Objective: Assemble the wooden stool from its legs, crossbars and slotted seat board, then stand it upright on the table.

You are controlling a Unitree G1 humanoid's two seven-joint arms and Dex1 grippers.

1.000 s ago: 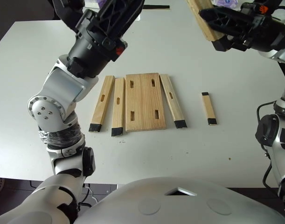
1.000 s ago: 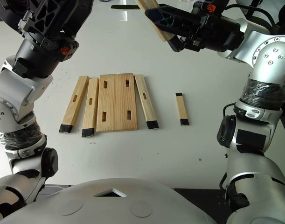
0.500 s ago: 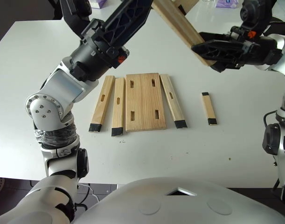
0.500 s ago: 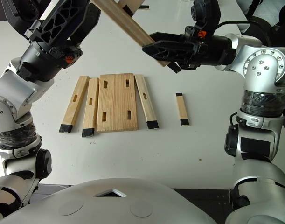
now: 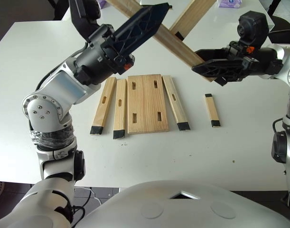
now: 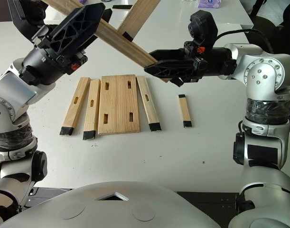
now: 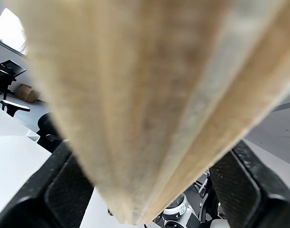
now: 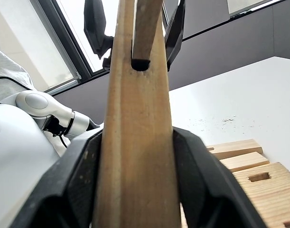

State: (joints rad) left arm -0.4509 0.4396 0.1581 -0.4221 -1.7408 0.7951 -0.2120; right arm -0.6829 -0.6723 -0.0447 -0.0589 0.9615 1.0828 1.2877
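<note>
No word, number or sign can be read: the leg and seat board are bare wood, and the small orange marks on the left gripper, at eleven o'clock from the board, and on the right gripper, at two o'clock, are too small to make out.

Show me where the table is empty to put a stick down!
The widest bare table is the strip between the row of pieces and the near edge. A narrow lane runs between the right-hand leg and short crossbar. Crowded: around the seat board, and above it, where left hand and right hand hold crossed wooden pieces.
</note>
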